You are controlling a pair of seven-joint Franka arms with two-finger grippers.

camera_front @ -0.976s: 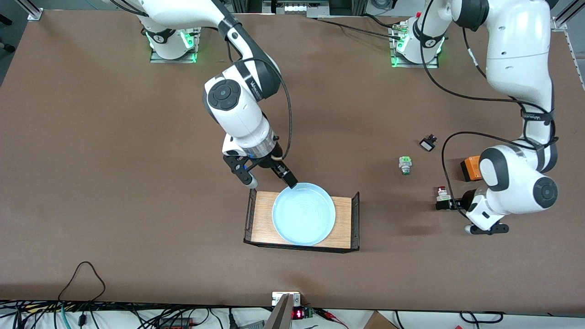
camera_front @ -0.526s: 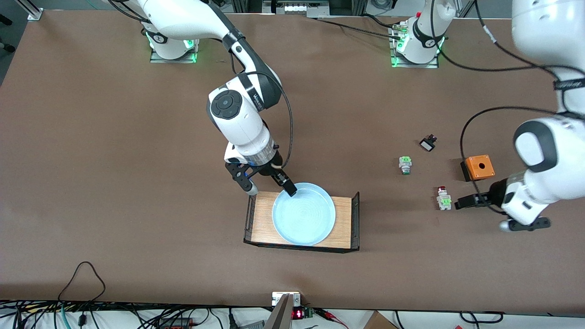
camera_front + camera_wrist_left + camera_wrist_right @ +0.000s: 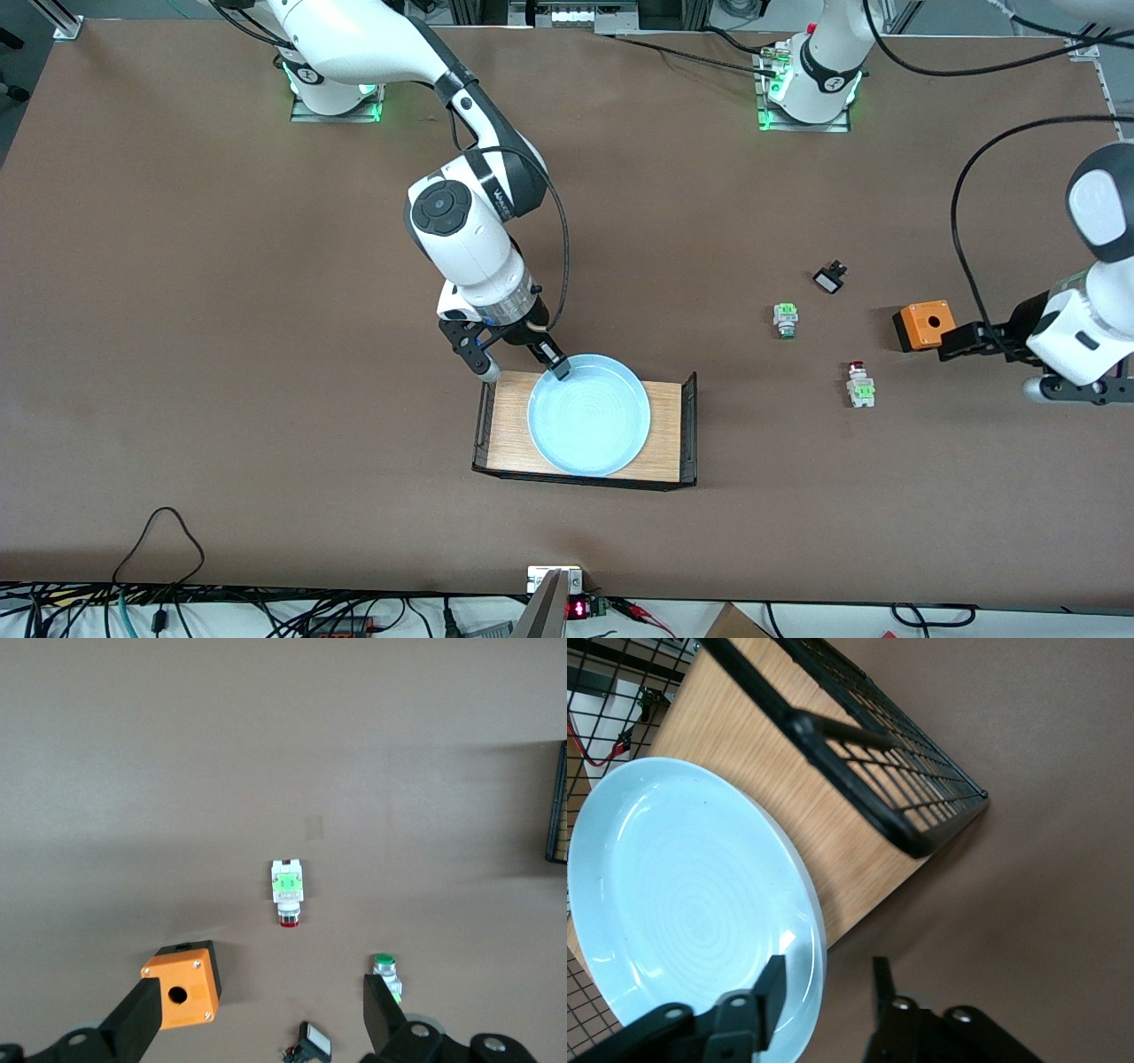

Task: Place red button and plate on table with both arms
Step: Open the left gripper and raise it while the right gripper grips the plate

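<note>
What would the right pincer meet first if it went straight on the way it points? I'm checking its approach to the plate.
Most likely the plate's rim: the right pincer is open and straddles that rim, one finger over the plate's inside, one outside it. The wooden tray lies beneath.

- A red lit number display (image 3: 577, 609) sits on a small device at the bench edge nearest the front camera; its digits are too small to read.
- A short line of dark lettering runs along the right arm's wrist band (image 3: 502, 197); it cannot be made out.
</note>
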